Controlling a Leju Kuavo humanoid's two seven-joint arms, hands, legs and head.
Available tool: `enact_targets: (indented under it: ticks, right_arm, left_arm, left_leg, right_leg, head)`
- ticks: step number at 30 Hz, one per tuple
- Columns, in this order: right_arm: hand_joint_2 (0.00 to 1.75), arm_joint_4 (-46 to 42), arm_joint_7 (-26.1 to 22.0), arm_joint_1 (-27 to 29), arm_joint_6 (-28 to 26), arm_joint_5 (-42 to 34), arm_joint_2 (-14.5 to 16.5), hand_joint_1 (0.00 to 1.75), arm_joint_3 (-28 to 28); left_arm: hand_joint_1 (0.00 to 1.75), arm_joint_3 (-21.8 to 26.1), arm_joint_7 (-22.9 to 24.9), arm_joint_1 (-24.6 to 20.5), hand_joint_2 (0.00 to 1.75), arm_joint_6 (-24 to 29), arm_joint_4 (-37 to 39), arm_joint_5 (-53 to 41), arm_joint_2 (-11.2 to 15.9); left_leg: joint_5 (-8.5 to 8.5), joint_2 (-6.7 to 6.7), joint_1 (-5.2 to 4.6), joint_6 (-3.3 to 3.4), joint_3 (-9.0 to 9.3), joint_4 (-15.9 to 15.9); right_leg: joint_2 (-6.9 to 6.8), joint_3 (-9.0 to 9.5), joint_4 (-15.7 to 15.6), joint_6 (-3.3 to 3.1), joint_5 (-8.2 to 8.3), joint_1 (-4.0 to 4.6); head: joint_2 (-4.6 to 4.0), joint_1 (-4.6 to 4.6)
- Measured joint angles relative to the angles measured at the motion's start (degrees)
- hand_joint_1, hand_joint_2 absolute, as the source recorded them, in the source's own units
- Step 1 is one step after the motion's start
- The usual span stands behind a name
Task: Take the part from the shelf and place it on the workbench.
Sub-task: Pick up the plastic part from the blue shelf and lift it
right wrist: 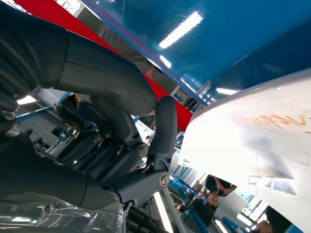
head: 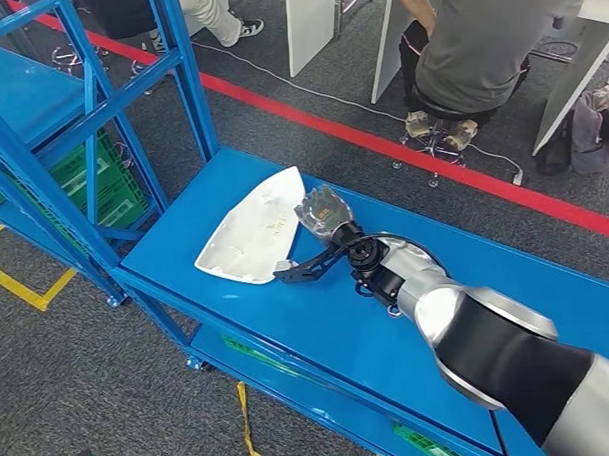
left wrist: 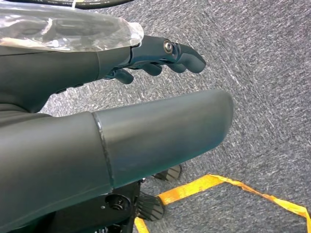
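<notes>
Your right hand (head: pixel 322 232): fingers (head: pixel 303 268) apart, tips at the near edge of the white part (head: pixel 255 230); whether they touch it, you cannot tell. Part: flat on the blue surface (head: pixel 328 327), not held. Left hand (left wrist: pixel 161 53): hanging, fingers loosely extended, holding nothing. Shelf (head: pixel 65 146): far left, cut off.

A red line (head: pixel 405 149) crosses the grey carpet (head: pixel 80 376) behind the blue frame. Yellow tape (head: pixel 20 288) marks the floor in front. Green crates (head: pixel 104 185) sit low inside the frame. A seated person in a grey shirt (head: pixel 484 42) is beside white desks (head: pixel 309 23), with a grey bag (head: pixel 588 128) nearby.
</notes>
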Motion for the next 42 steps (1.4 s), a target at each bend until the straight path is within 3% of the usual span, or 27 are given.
enact_targets:
  ticks: [3, 4, 7, 8, 11, 16, 31, 35, 38, 42]
  right_arm:
    - [1.75, 0.05, 0.00, 0.00, 0.01, 0.00, 0.00, 1.75, 0.00]
    - [1.75, 0.07, 0.00, 0.00, 0.01, 0.00, 0.00, 1.40, 0.00]
    - [1.75, 0.11, -0.11, 0.00, -0.22, -0.19, 0.00, 0.10, -0.01]
    - [1.31, 0.12, -0.35, 0.00, -0.57, -0.75, 0.00, 0.00, -0.05]
    - [0.00, 0.12, -3.17, 0.01, -2.03, -6.71, 0.03, 0.00, -1.14]
    - [0.00, 0.08, -12.19, -0.04, -0.34, -20.02, 0.55, 0.00, -5.94]
    - [0.00, 0.03, -12.97, -0.88, 2.29, -18.81, 2.75, 0.00, -9.92]
    - [0.00, 0.03, -14.01, -0.88, 3.39, -21.53, 3.09, 0.00, -10.36]
    - [0.00, -0.01, -17.58, -0.86, 6.65, -30.92, 3.57, 0.00, -12.18]
    - [0.00, -0.12, -26.38, -0.74, 13.05, -50.83, 4.57, 0.00, -18.01]
  left_arm:
    - [0.00, 0.00, -0.01, 0.00, 0.00, -0.05, 0.00, 0.01, 0.00]
    - [0.00, 0.00, -0.01, 0.00, 0.00, -0.06, 0.00, 0.01, 0.00]
    - [0.00, 0.00, -0.01, 0.00, 0.00, -0.10, 0.00, 0.00, 0.00]
    - [0.00, 0.00, -0.02, 0.00, 0.00, -0.11, 0.00, 0.00, 0.00]
    - [0.00, 0.00, -0.15, 0.00, 0.00, -0.11, 0.00, 0.00, 0.00]
    - [0.00, 0.00, -0.58, 0.00, 0.00, -0.12, 0.00, -0.01, 0.03]
    - [0.00, 0.00, -0.77, -0.23, 0.00, -0.89, 0.00, -0.52, 0.07]
    - [0.00, 0.00, -0.77, -0.28, 0.00, -1.25, 0.00, -0.52, 0.09]
    - [0.00, 0.00, -0.78, -0.29, 0.00, -1.21, 0.00, -0.52, 0.08]
    - [0.00, 0.00, -0.84, -0.29, 0.00, -1.14, 0.00, -0.63, 0.09]
  left_leg:
    - [0.00, 0.00, 0.00, 0.00, 0.00, 0.00]
    - [0.00, 0.00, 0.00, 0.00, 0.00, 0.00]
    - [0.00, 0.00, 0.00, 0.00, 0.00, 0.00]
    - [0.00, 0.00, 0.00, 0.00, 0.00, 0.00]
    - [0.00, 0.00, 0.00, 0.00, 0.00, 0.00]
    - [0.00, -0.01, 0.00, 0.00, 0.00, 0.00]
    - [0.00, 0.01, 0.00, 0.00, -0.01, 0.00]
    - [0.00, 0.01, 0.00, 0.00, 0.00, 0.00]
    - [0.00, 0.01, 0.00, 0.00, 0.00, 0.00]
    - [0.00, 0.01, 0.00, 0.00, 0.00, 0.00]
  right_leg:
    - [0.00, 0.00, 0.00, 0.00, 0.00, 0.00]
    - [0.01, 0.00, 0.00, 0.00, 0.00, 0.00]
    - [0.01, 0.00, 0.00, 0.00, 0.00, 0.00]
    - [0.01, 0.00, 0.00, 0.00, 0.00, 0.00]
    - [0.00, 0.00, 0.00, 0.00, 0.00, 0.00]
    - [0.00, 0.02, 0.00, 0.00, 0.00, 0.00]
    - [0.00, 0.01, 0.00, 0.00, 0.00, 0.00]
    - [0.00, 0.01, 0.00, 0.00, 0.00, 0.00]
    - [0.01, 0.01, 0.00, 0.00, 0.00, 0.00]
    - [0.00, 0.00, 0.00, 0.00, 0.00, 0.00]
  head:
    - [0.01, 0.00]
    - [0.01, 0.00]
    - [0.01, 0.00]
    - [0.01, 0.00]
    - [0.00, 0.00]
    - [0.01, 0.00]
    - [0.01, 0.00]
    - [0.01, 0.00]
    - [0.01, 0.00]
    - [0.01, 0.01]
